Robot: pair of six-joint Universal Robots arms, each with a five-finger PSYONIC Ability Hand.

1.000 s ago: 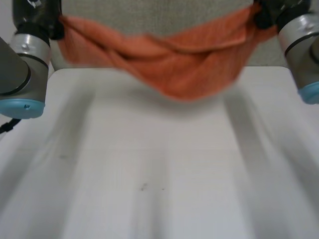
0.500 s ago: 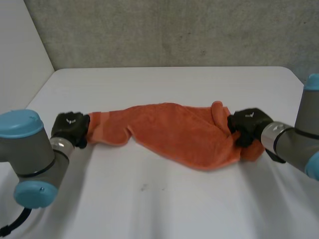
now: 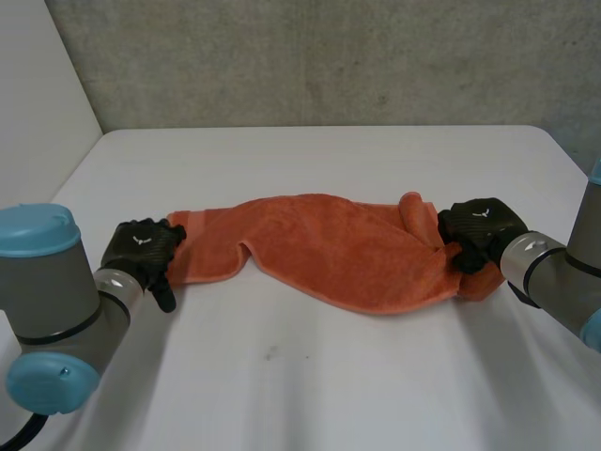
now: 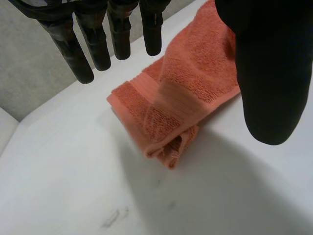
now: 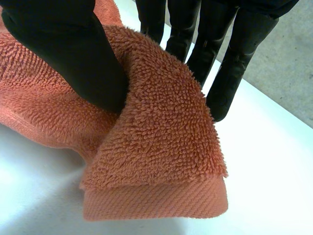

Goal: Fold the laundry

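Observation:
An orange towel (image 3: 329, 249) lies stretched in a loose band across the middle of the white table (image 3: 310, 385). My left hand (image 3: 141, 249) is at the towel's left end, open. In the left wrist view its fingers (image 4: 98, 44) are straight and apart from the thumb, above the folded towel corner (image 4: 171, 112) resting on the table. My right hand (image 3: 479, 230) is at the towel's right end, shut on it. In the right wrist view the thumb (image 5: 73, 54) pinches the bunched towel edge (image 5: 156, 161) against the fingers (image 5: 230, 63).
A grey wall (image 3: 329, 56) runs behind the table's far edge. A white panel (image 3: 38, 113) stands at the far left. Bare tabletop lies in front of the towel and beyond it.
The towel, held up in the air a second ago, has come down onto the table. My left hand has let go of its end and opened; the right keeps its pinch.

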